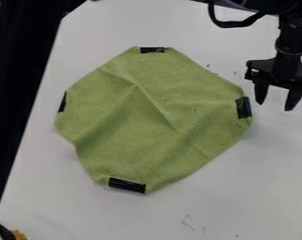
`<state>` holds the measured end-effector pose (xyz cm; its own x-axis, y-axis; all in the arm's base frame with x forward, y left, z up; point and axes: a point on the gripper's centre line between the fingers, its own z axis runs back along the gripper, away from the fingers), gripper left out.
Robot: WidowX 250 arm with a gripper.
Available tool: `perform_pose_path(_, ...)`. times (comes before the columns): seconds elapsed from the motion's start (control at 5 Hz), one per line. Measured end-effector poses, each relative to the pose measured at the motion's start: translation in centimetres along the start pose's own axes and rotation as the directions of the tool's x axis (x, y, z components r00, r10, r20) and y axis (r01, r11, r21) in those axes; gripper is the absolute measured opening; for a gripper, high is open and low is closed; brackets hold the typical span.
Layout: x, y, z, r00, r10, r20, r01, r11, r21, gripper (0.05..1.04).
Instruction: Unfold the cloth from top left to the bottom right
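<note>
While its two fingers are held spread apart in a released state, the gripper (274, 107) is seen above the white table (266, 173), pointed downward in the view. Just to its left, a black strip (244, 108) is borne by the nearest corner of the green cloth (116, 126). The cloth is laid out mostly flat on the table, to the left of the gripper, in a rough diamond with blunt corners. No clearly longer axis can be told; its corners are directed up, right, down and left in the view. A raised crease is run slantwise from its upper left toward its lower right, and a softer fold is angled down to the left. Farther up and left of the gripper, the top corner is marked by a second strip (152, 50). Below and left, small dark marks (188, 222) are seen on the table, too faint to be read, and the bottom corner is marked by a third strip (127, 185). Farthest left on the cloth, a fourth strip (63, 102) is placed upright; beyond it, a black beam (22, 93) is slanted.
</note>
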<state>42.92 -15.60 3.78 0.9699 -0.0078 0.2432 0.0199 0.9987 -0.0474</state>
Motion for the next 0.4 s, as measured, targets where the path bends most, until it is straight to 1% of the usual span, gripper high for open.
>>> perform_pose_path(0.2,0.28,-0.36,0.48,1.000,-0.023,-0.009,0.023,0.999,0.033,0.997)
perform_pose_path(0.4,-0.52,-0.41,-0.12,0.994,-0.110,-0.001,0.109,0.990,0.086,1.004)
